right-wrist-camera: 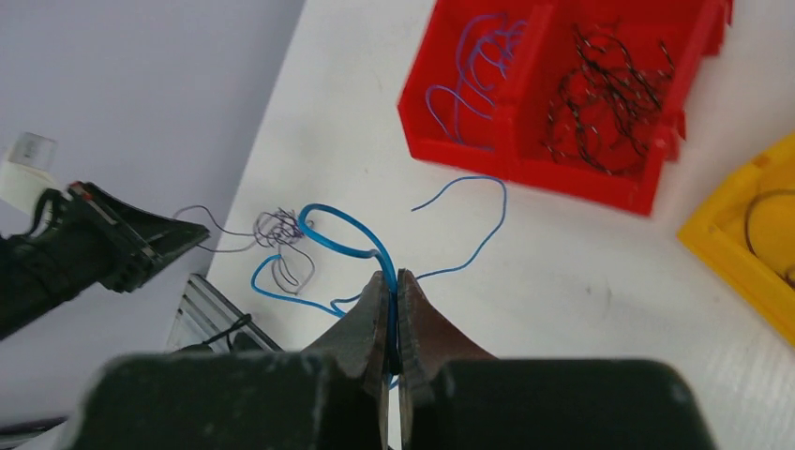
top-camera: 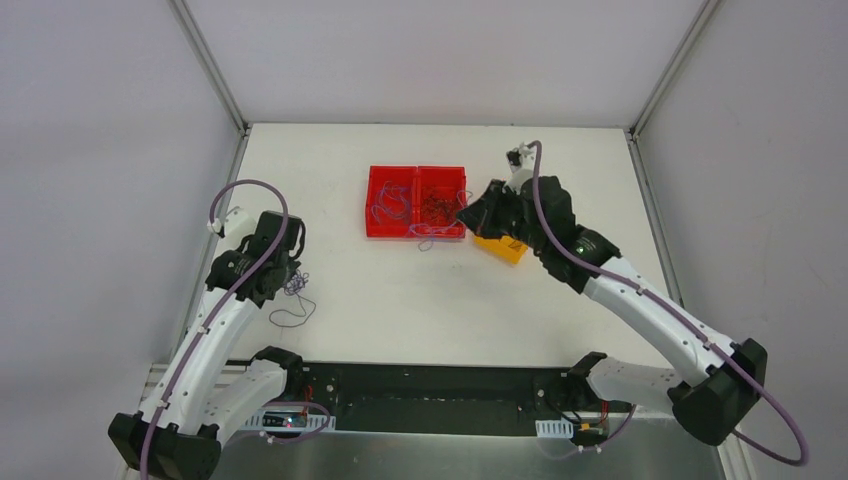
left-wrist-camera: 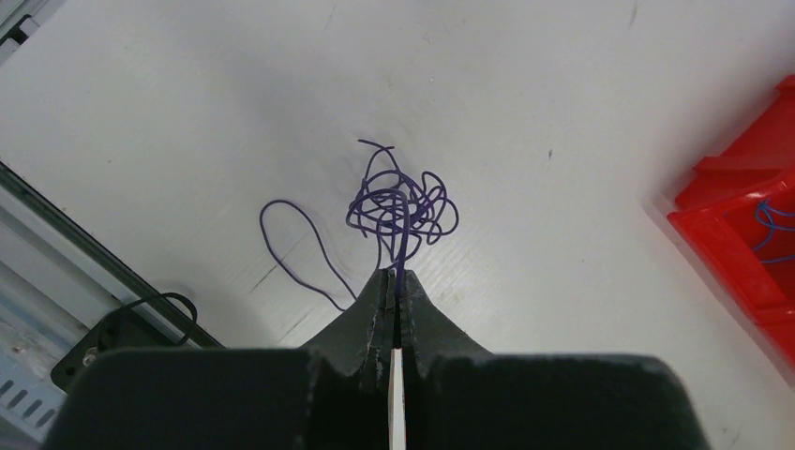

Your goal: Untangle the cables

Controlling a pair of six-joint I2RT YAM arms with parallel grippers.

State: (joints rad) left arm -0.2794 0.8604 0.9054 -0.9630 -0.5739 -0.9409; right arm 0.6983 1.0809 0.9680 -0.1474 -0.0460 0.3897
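A small knotted bundle of thin purple-blue cable (left-wrist-camera: 401, 204) lies on the white table, with a loose loop (left-wrist-camera: 286, 234) trailing to its left. My left gripper (left-wrist-camera: 397, 274) is shut on one strand rising from that bundle. In the top view the left gripper (top-camera: 295, 270) stands right over the bundle (top-camera: 296, 290). My right gripper (right-wrist-camera: 392, 276) is shut on a brighter blue cable (right-wrist-camera: 342, 232) that curls out in loops over the table. In the top view the right gripper (top-camera: 463, 215) is at the red bin's front right corner, with the blue cable (top-camera: 427, 237) below it.
A red two-compartment bin (top-camera: 416, 178) sits mid-table, with blue wires (right-wrist-camera: 469, 75) in its left part and dark wires (right-wrist-camera: 609, 94) in its right part. A yellow bin (top-camera: 500, 248) lies under the right arm. A metal rail (left-wrist-camera: 56, 272) runs along the table's near edge.
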